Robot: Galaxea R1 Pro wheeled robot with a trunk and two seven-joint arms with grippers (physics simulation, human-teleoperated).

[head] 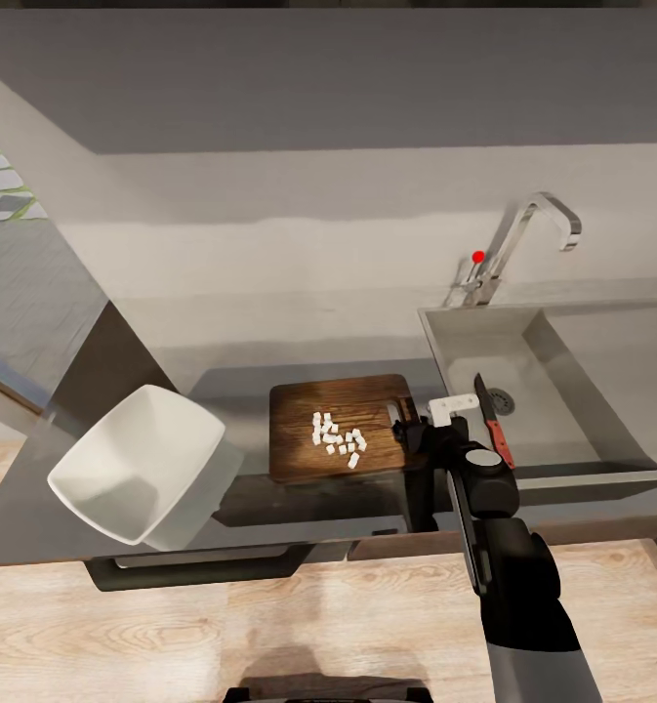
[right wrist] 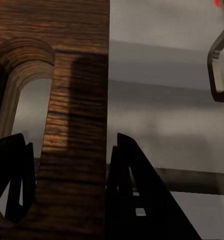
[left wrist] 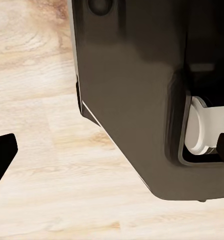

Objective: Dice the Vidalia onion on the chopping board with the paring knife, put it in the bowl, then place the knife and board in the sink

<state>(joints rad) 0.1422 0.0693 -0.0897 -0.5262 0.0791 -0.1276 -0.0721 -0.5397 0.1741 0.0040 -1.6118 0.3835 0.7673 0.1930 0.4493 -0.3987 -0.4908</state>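
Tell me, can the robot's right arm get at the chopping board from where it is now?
Probably yes. The right gripper is already at the handle end of the chopping board, its fingers straddling the strip of wood beside the handle slot. Diced onion sits loose on top.

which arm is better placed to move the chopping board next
Right. The right gripper already straddles the chopping board's handle end beside the sink; the left gripper points at the floor.

right pincer [right wrist: 72, 185] open, arm extended forward
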